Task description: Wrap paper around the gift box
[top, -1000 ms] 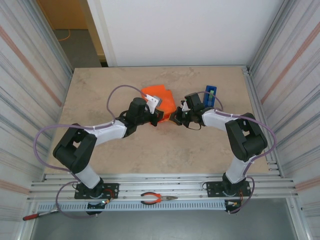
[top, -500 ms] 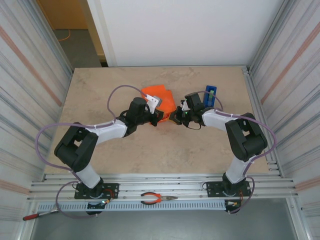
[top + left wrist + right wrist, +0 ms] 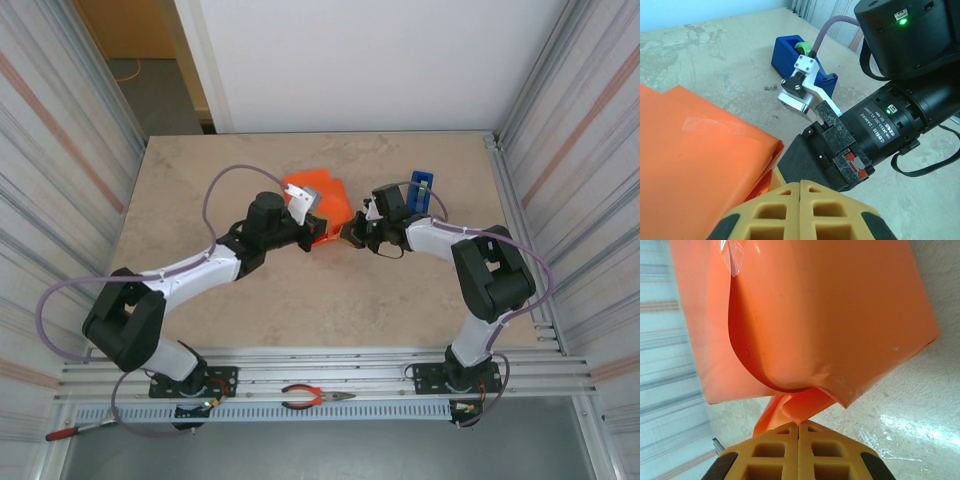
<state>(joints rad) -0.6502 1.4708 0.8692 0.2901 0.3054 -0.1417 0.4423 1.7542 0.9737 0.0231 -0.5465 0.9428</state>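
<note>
Fingers (image 3: 765, 452) of both grippers are shut: the right gripper (image 3: 799, 426) sits at a loose paper (image 3: 830, 315) flap, grip unclear; the left gripper (image 3: 800, 186), seemingly empty, is beside it. Mid-table (image 3: 200, 190), the box (image 3: 332, 208) lies wrapped between them. Best to press that flap flat against the box before reaching for the dispenser (image 3: 790, 55).

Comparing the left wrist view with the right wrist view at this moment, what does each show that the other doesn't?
Left wrist: the blue tape dispenser and the right arm's black wrist housing with its green light. Right wrist: a curled, hollow fold at the wrapping's end. Both: the paper, the table, and that camera's own yellow fingers pressed shut, left gripper and right gripper.
</note>
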